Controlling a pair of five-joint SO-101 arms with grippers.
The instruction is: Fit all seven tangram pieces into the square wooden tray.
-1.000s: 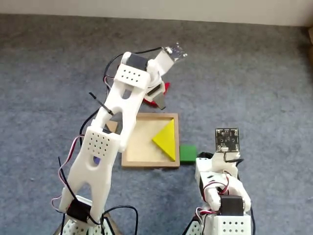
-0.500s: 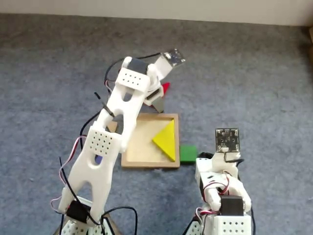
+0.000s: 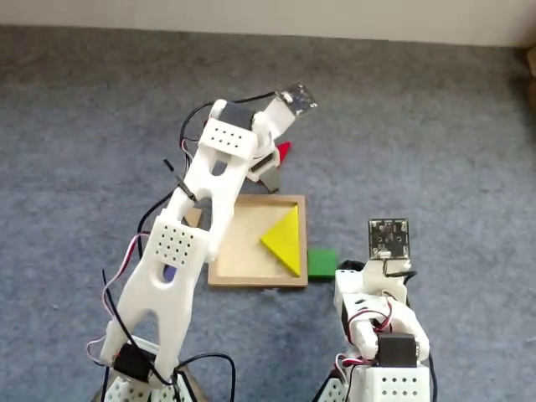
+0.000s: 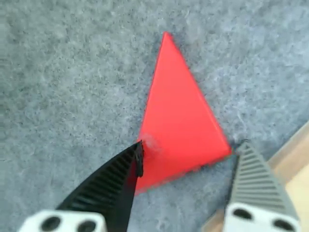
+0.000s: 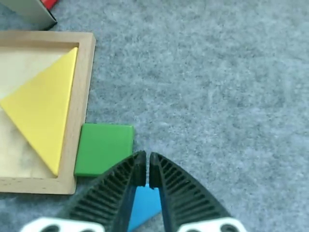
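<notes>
Grey carpet point(image 3: 435, 126), left hand point(image 4: 191, 145) spread over red triangle point(image 4: 178, 111), right hand point(image 5: 147, 157) pressed together

There is one wooden tray point(image 3: 255, 280) in the middle of the high view, four colored pieces, which are one yellow triangle point(image 3: 285, 239), one red triangle point(image 4: 178, 121), one green square point(image 3: 322, 262) and one blue piece point(image 5: 145, 205), and two white arms, the left arm point(image 3: 180, 251) and the right arm point(image 3: 381, 335).
</notes>
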